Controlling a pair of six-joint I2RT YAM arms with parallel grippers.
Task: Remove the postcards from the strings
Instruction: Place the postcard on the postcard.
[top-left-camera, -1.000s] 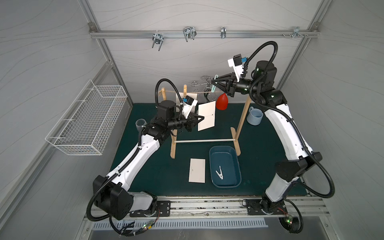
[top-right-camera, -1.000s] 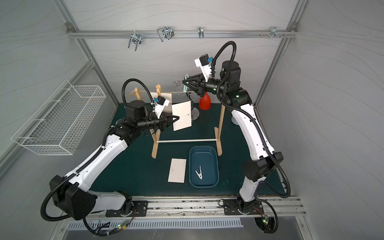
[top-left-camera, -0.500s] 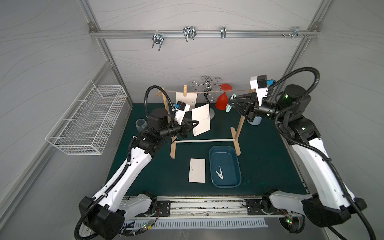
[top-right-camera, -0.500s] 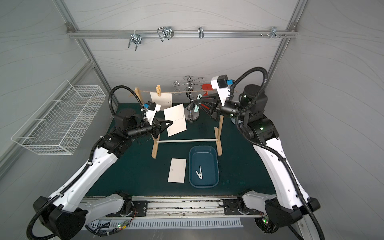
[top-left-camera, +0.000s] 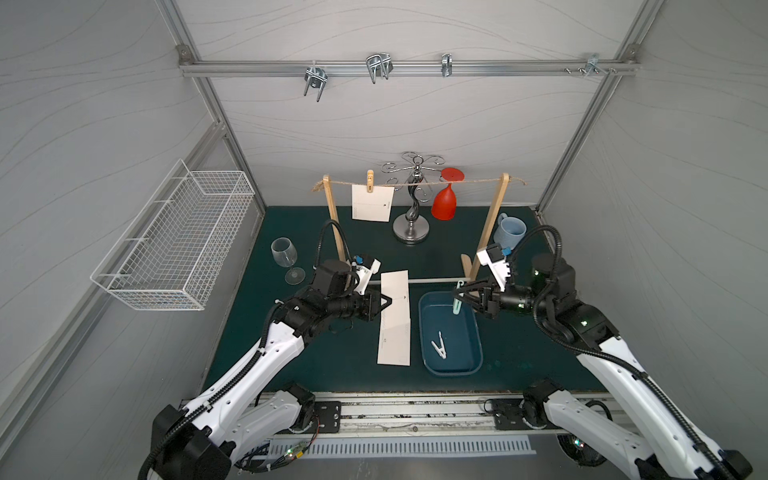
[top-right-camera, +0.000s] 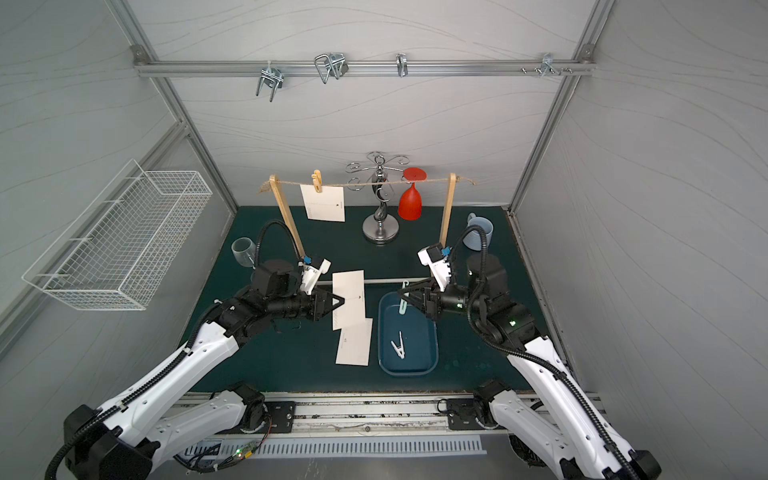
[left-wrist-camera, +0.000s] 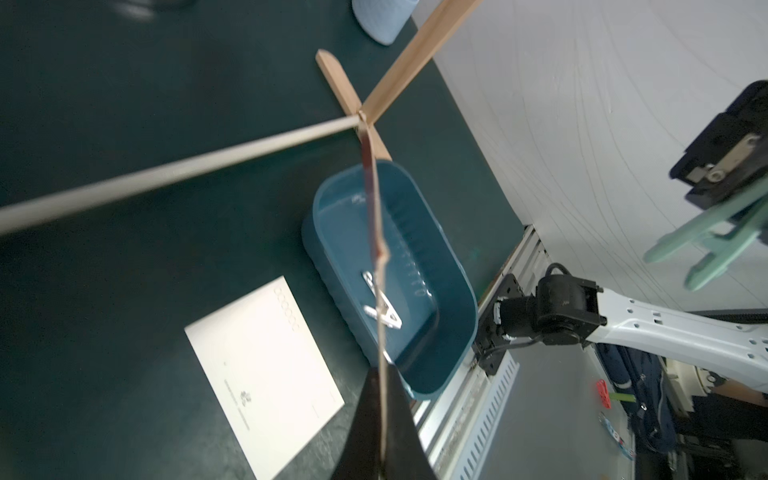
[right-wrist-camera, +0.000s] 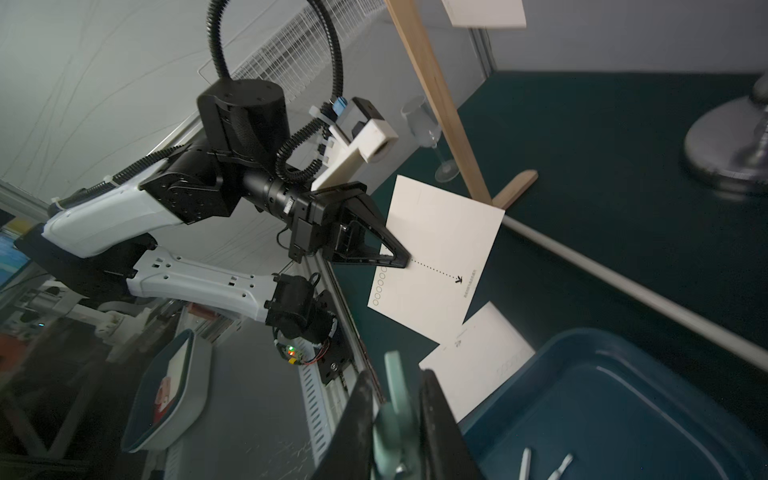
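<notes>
The left hand is clamped on the edge of a postcard, held above the bench and partly over a second postcard lying flat. The right hand is clamped on a mint clothespin above the blue tub. The third postcard hangs pegged to the jute string.

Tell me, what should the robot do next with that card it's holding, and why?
Probably lower it and let go: the left gripper is shut on the held postcard, which hangs over the loose postcard lying on the mat.
</notes>
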